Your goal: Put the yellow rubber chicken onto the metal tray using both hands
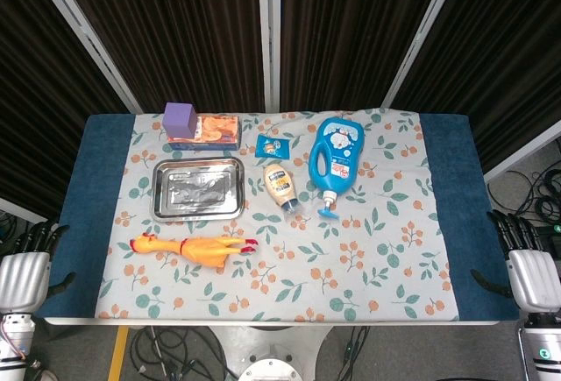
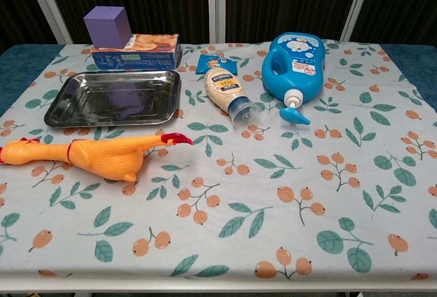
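Task not yet begun: yellow rubber chicken (image 1: 193, 247) is lying on the tabletop (image 1: 368, 258) just in front of the empty metal tray (image 1: 197, 189). Left hand (image 1: 24, 271) and right hand (image 1: 529, 269) are waiting at the edges, fingers apart, holding nothing.

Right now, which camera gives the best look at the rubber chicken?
The chest view: the rubber chicken lies close and large, showing its red feet and neck band. The head view shows the whole chicken from above, smaller, lying just in front of the metal tray.
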`<move>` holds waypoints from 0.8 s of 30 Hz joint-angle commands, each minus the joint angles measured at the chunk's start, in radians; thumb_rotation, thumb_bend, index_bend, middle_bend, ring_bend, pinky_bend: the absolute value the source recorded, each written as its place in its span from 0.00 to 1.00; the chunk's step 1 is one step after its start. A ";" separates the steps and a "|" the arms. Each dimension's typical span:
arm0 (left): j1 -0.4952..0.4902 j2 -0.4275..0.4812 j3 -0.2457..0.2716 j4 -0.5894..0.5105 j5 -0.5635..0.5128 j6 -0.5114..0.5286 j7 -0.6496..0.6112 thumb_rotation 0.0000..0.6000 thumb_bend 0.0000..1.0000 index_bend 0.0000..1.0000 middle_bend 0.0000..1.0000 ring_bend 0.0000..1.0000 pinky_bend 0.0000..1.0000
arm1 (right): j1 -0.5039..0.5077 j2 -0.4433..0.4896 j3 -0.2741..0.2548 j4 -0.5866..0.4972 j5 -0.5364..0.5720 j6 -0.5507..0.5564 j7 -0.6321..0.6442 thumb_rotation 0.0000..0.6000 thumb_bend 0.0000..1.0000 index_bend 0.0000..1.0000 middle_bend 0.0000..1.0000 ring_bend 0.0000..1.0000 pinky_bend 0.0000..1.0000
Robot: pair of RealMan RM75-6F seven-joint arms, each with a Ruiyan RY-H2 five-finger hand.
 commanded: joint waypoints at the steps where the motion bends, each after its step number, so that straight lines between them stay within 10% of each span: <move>1: -0.001 0.001 0.000 -0.001 -0.001 -0.001 0.003 1.00 0.20 0.24 0.20 0.14 0.20 | 0.000 -0.002 0.001 0.004 -0.004 0.005 0.007 1.00 0.10 0.00 0.06 0.00 0.00; 13: -0.033 -0.006 -0.020 -0.001 0.033 0.000 -0.003 1.00 0.20 0.24 0.20 0.14 0.20 | -0.008 -0.004 0.014 0.019 -0.008 0.039 0.010 1.00 0.10 0.00 0.06 0.00 0.00; 24: -0.204 -0.058 -0.041 0.028 0.044 -0.236 -0.099 1.00 0.20 0.27 0.25 0.16 0.21 | 0.015 0.031 0.042 -0.021 -0.010 0.037 -0.017 1.00 0.10 0.00 0.06 0.00 0.00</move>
